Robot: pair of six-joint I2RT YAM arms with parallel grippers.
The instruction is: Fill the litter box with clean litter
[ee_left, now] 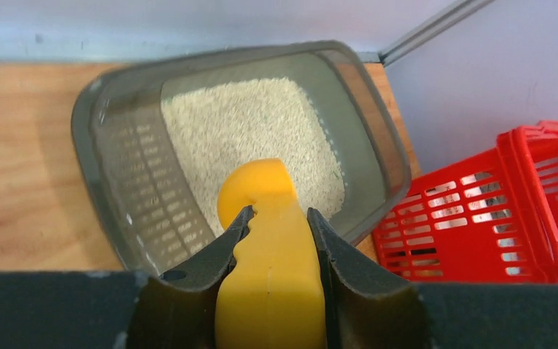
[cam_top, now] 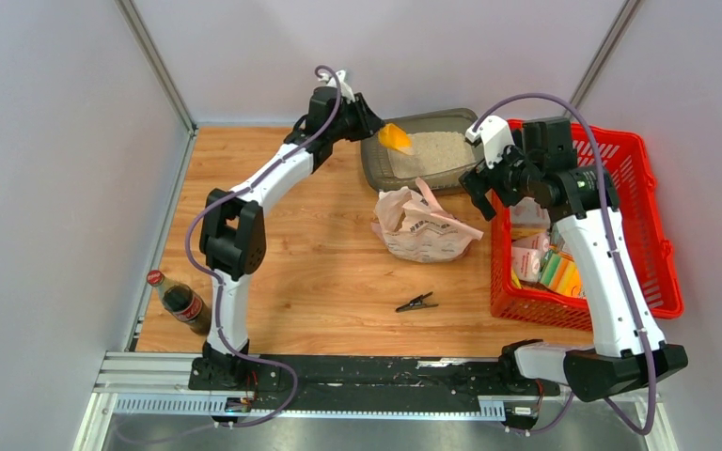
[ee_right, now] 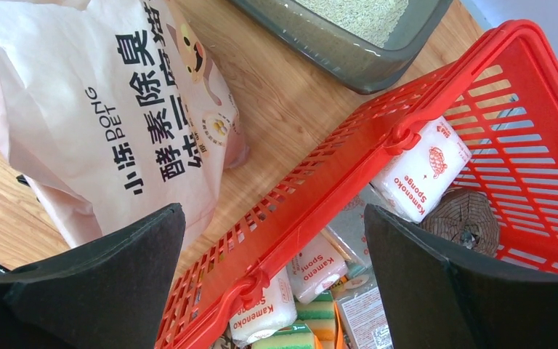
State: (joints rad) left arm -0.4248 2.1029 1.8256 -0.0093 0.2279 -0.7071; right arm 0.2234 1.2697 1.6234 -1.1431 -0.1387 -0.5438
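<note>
The dark grey litter box (cam_top: 376, 165) stands at the back of the table, with pale beige clean litter (cam_top: 437, 151) covering its floor. The left wrist view shows the box rim (ee_left: 91, 109) and the litter (ee_left: 240, 127). My left gripper (cam_top: 371, 122) is shut on the handle of a yellow scoop (cam_top: 395, 138), held over the box's left end; the scoop (ee_left: 269, 247) sits between the fingers. My right gripper (cam_top: 478, 188) is open and empty above the left rim of the red basket (ee_right: 407, 123). The box corner (ee_right: 349, 58) shows there too.
A pale pink litter bag (cam_top: 423, 227) stands open in front of the box, also in the right wrist view (ee_right: 94, 109). The red basket (cam_top: 644, 216) holds sponges and packets. A black clip (cam_top: 416, 303) lies on the table. A cola bottle (cam_top: 179, 303) stands near the left edge.
</note>
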